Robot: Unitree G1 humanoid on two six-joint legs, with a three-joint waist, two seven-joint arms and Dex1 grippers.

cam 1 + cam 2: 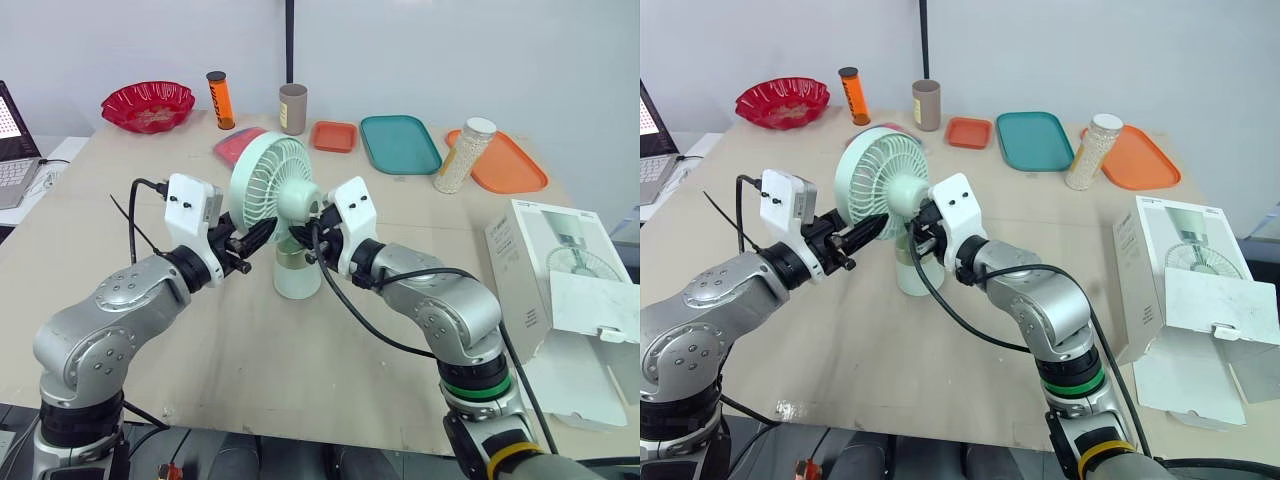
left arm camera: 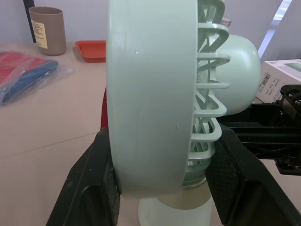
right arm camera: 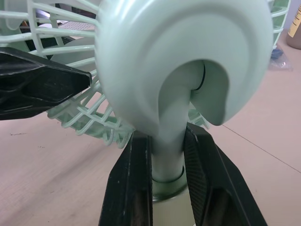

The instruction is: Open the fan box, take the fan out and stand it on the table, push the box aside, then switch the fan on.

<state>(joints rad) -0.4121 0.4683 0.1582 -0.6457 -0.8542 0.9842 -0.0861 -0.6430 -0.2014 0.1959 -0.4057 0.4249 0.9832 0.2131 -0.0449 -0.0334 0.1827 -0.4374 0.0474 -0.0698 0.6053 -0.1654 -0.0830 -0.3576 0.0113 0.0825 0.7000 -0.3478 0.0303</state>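
**Both tools on the fan, mid-worktop**

My right tool point(image 3: 168, 136) is closed narrow on the neck of the fan point(image 1: 270, 180), with one black finger on each side just above the round base. My left tool point(image 2: 164, 141) is spread wider and holds the fan by its head, one finger against the front rim and the other on the rear grille. The fan stands upright on the worktop point(image 1: 200, 340), between my two arms. The box point(image 1: 560, 290) lies well apart at my right, its flap open. Beyond the fan sit a teal tray point(image 1: 400, 143) and a large orange tray point(image 1: 510, 165).
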